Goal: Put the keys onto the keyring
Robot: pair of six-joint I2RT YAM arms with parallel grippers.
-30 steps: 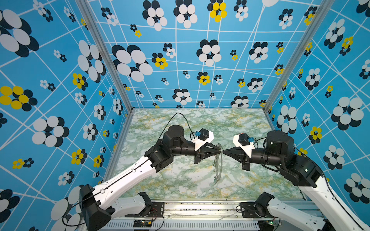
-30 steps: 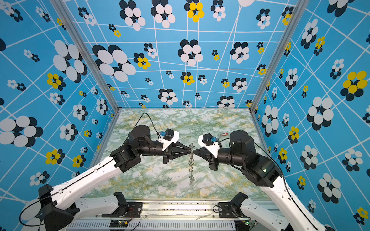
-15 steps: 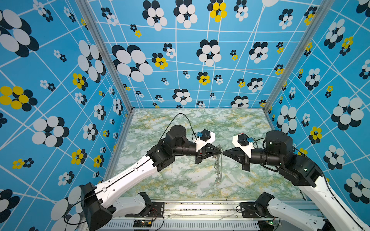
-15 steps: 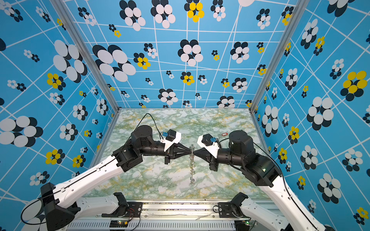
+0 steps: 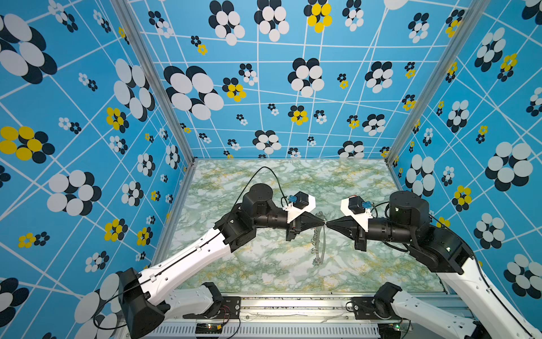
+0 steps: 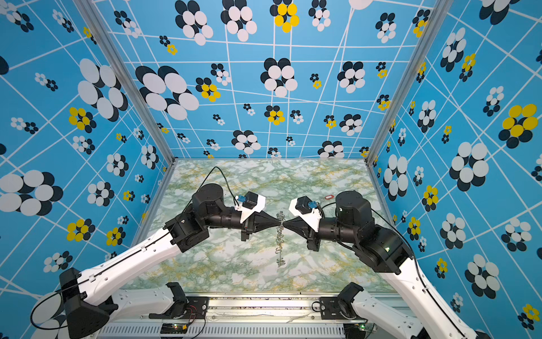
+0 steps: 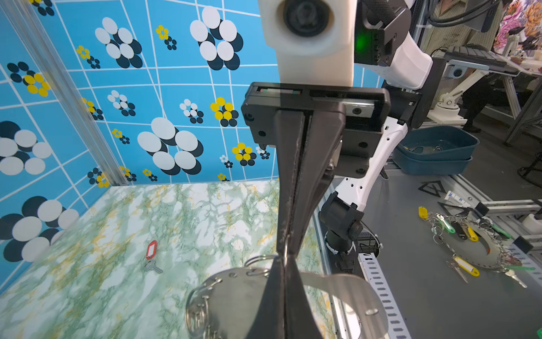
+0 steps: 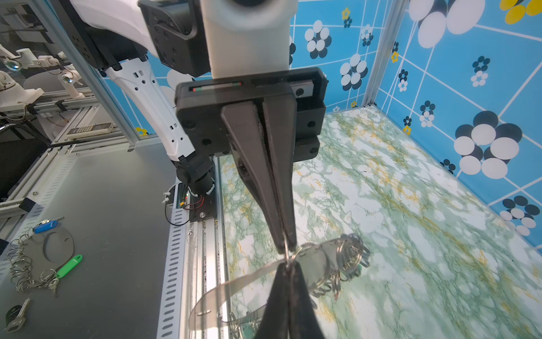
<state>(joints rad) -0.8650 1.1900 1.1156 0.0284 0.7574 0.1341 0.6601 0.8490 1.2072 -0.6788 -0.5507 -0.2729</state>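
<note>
In both top views two black pointed tools meet nose to nose above the middle of the green-and-white marbled bench (image 5: 264, 264): the left tool (image 5: 322, 224) and the right tool (image 5: 329, 225), both clenched. Between their tips hangs the one large flat grey metal crescent keyring (image 5: 320, 249), edge-on to the camera, with its lower end well above the bench. In a top view a single small red oblong plastic key tag (image 6: 329, 197) lies on the bench beyond the right arm, well apart from the keyring. In the left wrist view both tools are pinched on the keyring's rim beside a small silver ring, the grey plate (image 7: 234, 299) spreading to either side. The one red tag (image 7: 151, 249) lies flat on the bench with one small silver key (image 7: 152, 267) touching its end. Outside the cell lies a second ring plate (image 7: 481, 249) carrying yellow and green tags. In the right wrist view the two tips grip the same spot, with a bunch of silver rings (image 8: 350, 255) just beside it. On the grey surface outside lie one blue tag (image 8: 45, 226), one green tag (image 8: 69, 266) and one black-headed key (image 8: 14, 317).
</note>
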